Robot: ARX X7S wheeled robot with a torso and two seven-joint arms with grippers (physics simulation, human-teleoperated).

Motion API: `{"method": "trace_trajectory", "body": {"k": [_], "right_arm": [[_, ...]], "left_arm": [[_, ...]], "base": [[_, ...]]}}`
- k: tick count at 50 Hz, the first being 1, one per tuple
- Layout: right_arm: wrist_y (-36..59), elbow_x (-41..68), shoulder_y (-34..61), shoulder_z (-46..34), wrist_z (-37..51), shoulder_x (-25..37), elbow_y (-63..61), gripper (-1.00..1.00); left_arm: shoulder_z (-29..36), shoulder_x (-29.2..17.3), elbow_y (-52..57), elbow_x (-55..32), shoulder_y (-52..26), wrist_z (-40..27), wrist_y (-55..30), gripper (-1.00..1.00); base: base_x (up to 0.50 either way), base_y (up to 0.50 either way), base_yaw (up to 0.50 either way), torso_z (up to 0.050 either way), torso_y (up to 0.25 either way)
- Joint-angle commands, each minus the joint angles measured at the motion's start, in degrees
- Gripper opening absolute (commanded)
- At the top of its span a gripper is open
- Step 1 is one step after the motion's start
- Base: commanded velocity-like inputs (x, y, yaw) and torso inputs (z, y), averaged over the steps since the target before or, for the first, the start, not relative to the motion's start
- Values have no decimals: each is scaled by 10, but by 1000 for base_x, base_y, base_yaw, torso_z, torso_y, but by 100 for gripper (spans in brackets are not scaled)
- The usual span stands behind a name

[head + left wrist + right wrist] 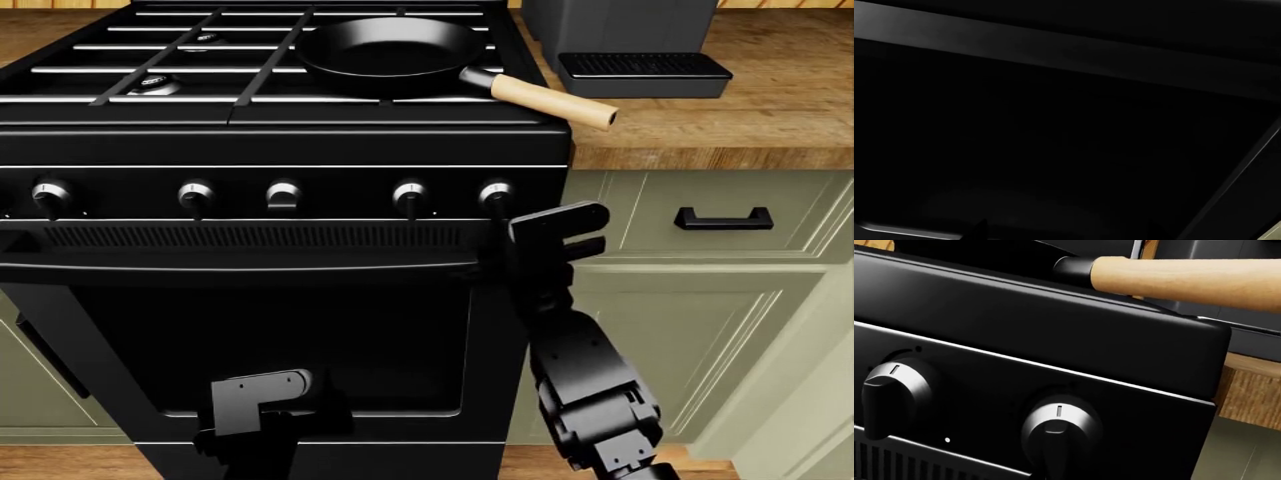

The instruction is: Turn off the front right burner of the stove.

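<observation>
The glossy black stove (267,140) fills the head view, with bar grates on top, a row of silver-black knobs and the oven door (267,330) below. The rightmost knob (497,192) also shows in the right wrist view (1057,430), with its neighbour (894,390) beside it; both pointers stand upright. My right gripper (598,232) is raised just right of and below that knob, not touching it, its two fingers closed together and empty. My left gripper (260,395) hangs low before the oven door; its jaws do not show. The left wrist view shows only dark oven front (1054,55).
A black frying pan (387,48) with a wooden handle (1187,280) sits on the stove's right grates, its handle jutting over the wooden counter (694,120). A dark grey coffee machine (627,40) stands on that counter. Green cabinets with a drawer handle (721,217) lie to the right.
</observation>
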Motion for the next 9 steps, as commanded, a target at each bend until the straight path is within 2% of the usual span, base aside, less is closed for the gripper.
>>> {"method": "trace_trajectory", "body": {"k": [1,9], "right_arm": [[-37,32,11,39,8,-8,39,-100],[-63,46,14,49,10,-14,64,-100]], "left_arm": [[2,-1,-1,-3,0,-2,0,100],[3,-2,0,-4,0,-4,1,100]], "base": [[13,0,0,0,0],[7,0,2,0,0]]}}
